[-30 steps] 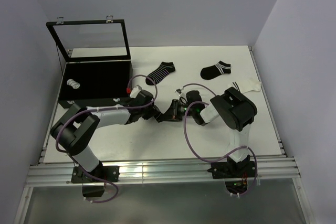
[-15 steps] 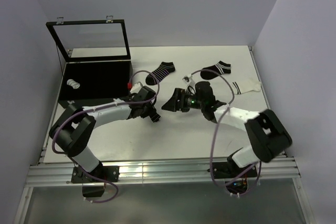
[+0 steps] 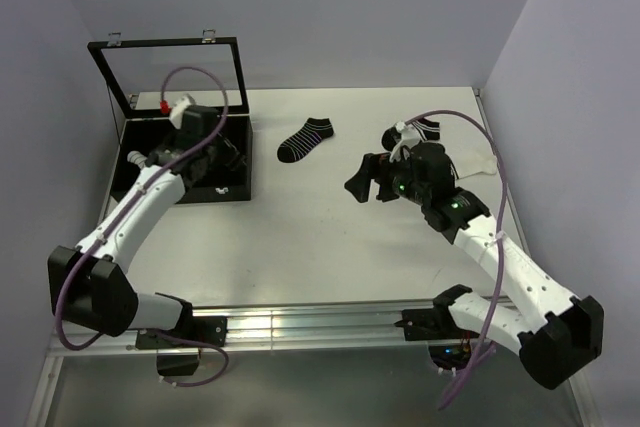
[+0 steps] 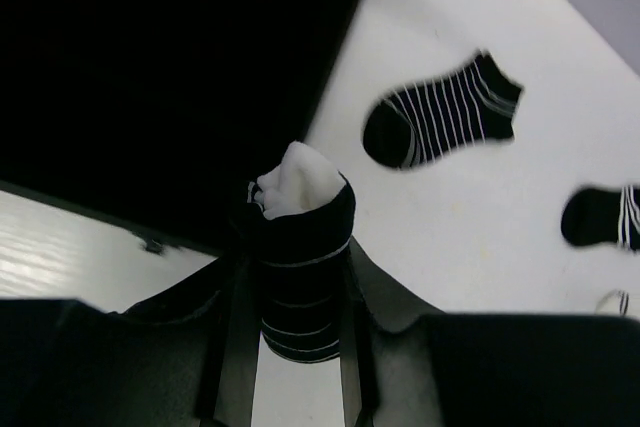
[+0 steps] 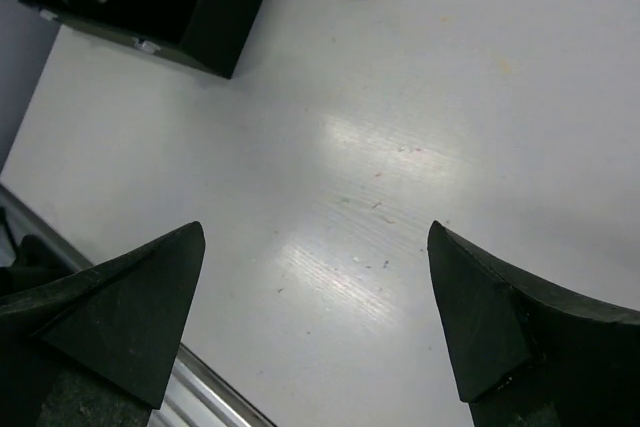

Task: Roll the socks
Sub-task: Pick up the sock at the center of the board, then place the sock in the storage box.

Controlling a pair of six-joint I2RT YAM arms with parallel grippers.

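While the left hand (image 4: 297, 292) is clenched on the rolled bundle (image 4: 300, 217), a black striped sock wrapped round a white one, the step in hand looks like stowing it in the black box (image 3: 190, 190) at the table's (image 3: 300, 247) left rear. From the left wrist view the bundle hangs about over the box's right-hand wall, with dark interior to one side and white table to the other. A good drop, I judge, means carrying it well past that wall first, then lowering it into the box before the fingers part, so the roll lands seated and does not spring loose or tip out. It should come down beside the other bundle (image 3: 135, 159), which already lies at the box's left end, not on top of it.

The right hand (image 5: 315, 297) is spread wide and grasps nothing, hovering above bare table right of centre. A flat black sock (image 3: 305, 139) lies near the middle rear, well apart from the box. That sock looks like a sensible next pick for the free hand.
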